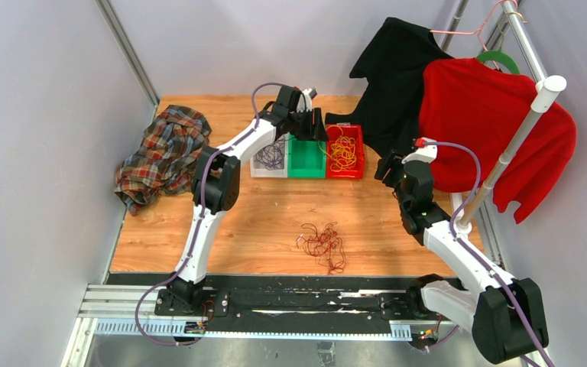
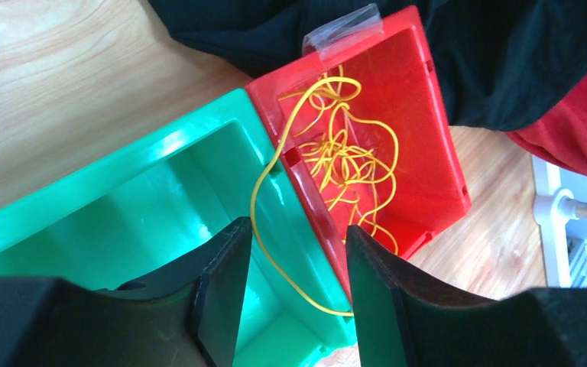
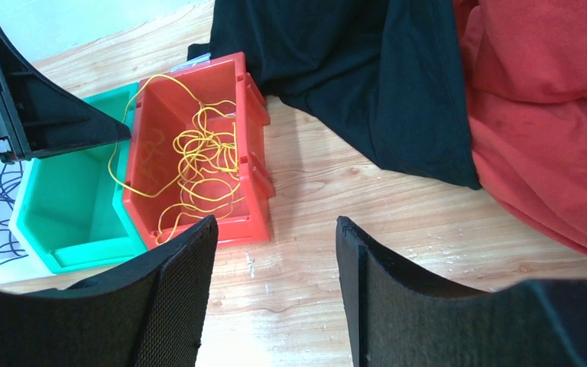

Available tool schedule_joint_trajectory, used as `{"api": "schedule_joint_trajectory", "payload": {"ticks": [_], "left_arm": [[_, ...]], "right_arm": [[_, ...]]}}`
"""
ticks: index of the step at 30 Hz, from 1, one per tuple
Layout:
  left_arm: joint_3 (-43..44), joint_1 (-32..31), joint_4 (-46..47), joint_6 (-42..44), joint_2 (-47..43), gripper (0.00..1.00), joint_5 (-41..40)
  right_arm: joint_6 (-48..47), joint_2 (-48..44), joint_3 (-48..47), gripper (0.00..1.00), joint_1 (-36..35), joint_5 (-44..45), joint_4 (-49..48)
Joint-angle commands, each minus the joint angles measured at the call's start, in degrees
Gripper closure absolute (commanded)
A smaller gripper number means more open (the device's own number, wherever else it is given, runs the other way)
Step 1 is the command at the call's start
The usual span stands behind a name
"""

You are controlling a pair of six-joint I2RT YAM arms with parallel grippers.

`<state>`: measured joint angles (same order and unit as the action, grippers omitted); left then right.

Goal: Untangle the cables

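Yellow cables (image 1: 342,151) lie curled in a red bin (image 1: 356,145) at the back. One yellow loop (image 2: 264,229) hangs over the rim into the green bin (image 1: 306,158). Purple cables (image 1: 270,155) lie in a white tray left of it. A dark red tangle (image 1: 323,243) lies on the table near the front. My left gripper (image 1: 317,126) is open over the green and red bins (image 2: 298,245), with the yellow loop between its fingers and the loop's end at the right finger. My right gripper (image 1: 388,170) is open and empty (image 3: 275,229) above bare wood, right of the red bin (image 3: 256,164).
A plaid cloth (image 1: 162,155) lies bunched at the back left. A black garment (image 1: 397,76) and a red garment (image 1: 489,130) hang from a rail at the back right, the black one draped down to the table behind the red bin. A white rack post (image 1: 504,160) stands at the right.
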<state>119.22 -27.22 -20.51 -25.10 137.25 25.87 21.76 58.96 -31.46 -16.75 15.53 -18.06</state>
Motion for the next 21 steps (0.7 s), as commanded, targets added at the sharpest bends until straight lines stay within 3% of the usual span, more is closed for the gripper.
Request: {"api": "schedule_joint_trajectory", "payload": {"ticks": [1, 10, 21], "left_arm": [[-1.8, 0.1, 5.1, -3.1, 0.0, 0.47, 2.8], [-6.9, 0.2, 8.8, -4.8, -1.7, 0.46, 3.5], [-9.6, 0.2, 11.1, -1.6, -6.0, 0.81, 0.0]], "right_arm": [[-1.2, -0.3, -1.5, 0.43, 0.7, 1.0, -0.3], [-2.0, -1.1, -1.1, 0.45, 0.7, 1.2, -0.1], [-0.9, -0.8, -1.0, 0.47, 0.7, -0.1, -0.5]]}}
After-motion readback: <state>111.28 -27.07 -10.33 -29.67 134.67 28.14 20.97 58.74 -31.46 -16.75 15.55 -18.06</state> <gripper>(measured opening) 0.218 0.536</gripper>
